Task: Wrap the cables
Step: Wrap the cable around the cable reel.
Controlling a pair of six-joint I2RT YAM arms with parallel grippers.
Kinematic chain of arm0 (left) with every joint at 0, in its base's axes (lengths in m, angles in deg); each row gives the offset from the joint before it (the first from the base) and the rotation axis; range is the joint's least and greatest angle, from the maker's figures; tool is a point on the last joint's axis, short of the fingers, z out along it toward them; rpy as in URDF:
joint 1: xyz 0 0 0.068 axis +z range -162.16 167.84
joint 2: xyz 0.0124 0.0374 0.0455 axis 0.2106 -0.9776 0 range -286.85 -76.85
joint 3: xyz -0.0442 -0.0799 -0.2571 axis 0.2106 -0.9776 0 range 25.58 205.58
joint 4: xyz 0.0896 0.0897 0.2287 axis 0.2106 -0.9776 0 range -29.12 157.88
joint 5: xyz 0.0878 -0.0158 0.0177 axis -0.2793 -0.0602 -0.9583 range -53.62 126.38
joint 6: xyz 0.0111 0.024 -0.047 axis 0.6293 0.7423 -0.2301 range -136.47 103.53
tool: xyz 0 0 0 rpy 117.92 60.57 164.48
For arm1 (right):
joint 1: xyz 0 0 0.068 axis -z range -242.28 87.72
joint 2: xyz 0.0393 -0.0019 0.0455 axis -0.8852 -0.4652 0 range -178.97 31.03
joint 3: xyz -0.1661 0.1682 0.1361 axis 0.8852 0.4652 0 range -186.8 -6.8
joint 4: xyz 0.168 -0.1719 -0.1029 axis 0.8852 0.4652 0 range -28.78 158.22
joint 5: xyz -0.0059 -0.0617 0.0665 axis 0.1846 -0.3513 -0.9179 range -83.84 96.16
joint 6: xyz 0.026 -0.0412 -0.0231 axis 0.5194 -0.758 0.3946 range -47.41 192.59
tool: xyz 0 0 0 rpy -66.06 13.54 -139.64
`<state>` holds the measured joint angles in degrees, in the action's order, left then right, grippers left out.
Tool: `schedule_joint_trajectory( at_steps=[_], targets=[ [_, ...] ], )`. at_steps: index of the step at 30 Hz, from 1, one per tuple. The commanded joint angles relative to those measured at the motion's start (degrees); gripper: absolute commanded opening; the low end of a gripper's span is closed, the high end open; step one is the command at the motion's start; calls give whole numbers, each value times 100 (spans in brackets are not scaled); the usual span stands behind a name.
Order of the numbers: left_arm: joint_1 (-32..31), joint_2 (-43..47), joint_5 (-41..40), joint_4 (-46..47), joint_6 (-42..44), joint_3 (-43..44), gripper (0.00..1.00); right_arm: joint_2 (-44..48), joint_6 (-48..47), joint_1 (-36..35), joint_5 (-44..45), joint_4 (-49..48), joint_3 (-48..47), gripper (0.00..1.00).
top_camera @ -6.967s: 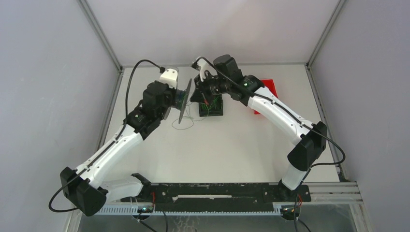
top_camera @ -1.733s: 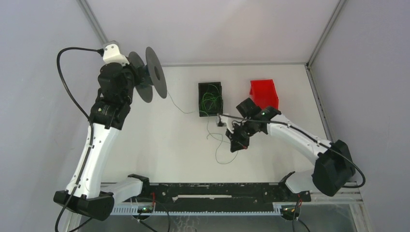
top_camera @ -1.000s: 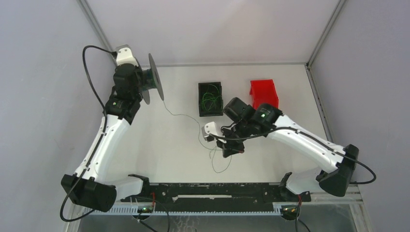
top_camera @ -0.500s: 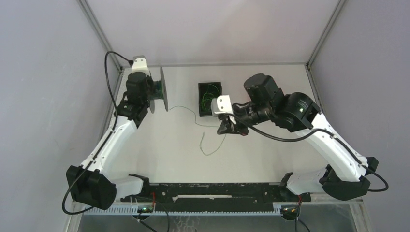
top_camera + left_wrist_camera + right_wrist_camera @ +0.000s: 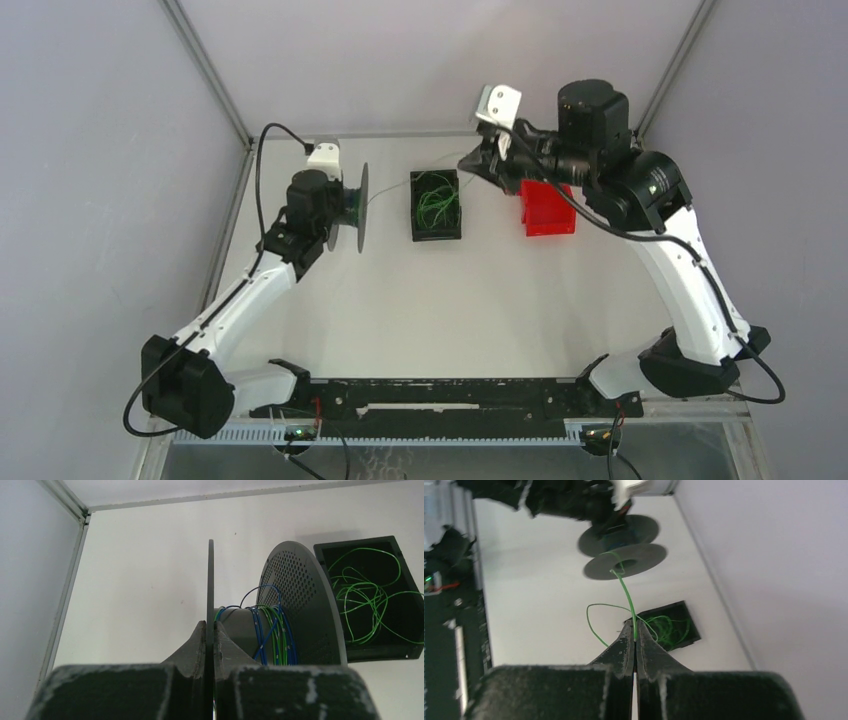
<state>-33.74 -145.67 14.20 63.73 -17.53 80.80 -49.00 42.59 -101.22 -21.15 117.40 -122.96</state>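
We see the right gripper (image 5: 634, 634) pinched tight on a green cable (image 5: 627, 597), which runs from its fingertips to the spool (image 5: 600, 568). The left gripper (image 5: 210, 630) clamps the spool's near flange, with green and blue turns on the core. More green cable lies looped in the black tray (image 5: 385, 653) beside the spool, possibly the same strand.

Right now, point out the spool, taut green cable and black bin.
spool (image 5: 300, 595), left wrist view, perforated far flange.
green cable (image 5: 626, 597), right wrist view, taut stretch.
black bin (image 5: 437, 237), top external view, near wall.
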Motion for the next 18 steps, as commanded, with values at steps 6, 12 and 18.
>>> schedule_joint_trajectory(
  at_steps=[6, 12, 18],
  targets=[
    [-300, 505, 115, 778, 323, -261, 0, -684, 494, 543, 470, -747, -1254, 0],
    [-471, 643, 434, 717, 465, -410, 0, -1215, 667, 821, 555, -913, -1950, 0],
    [-545, 775, 870, 581, 358, -450, 0, -1731, 681, 1050, 802, -1151, -2327, 0]
  ],
)
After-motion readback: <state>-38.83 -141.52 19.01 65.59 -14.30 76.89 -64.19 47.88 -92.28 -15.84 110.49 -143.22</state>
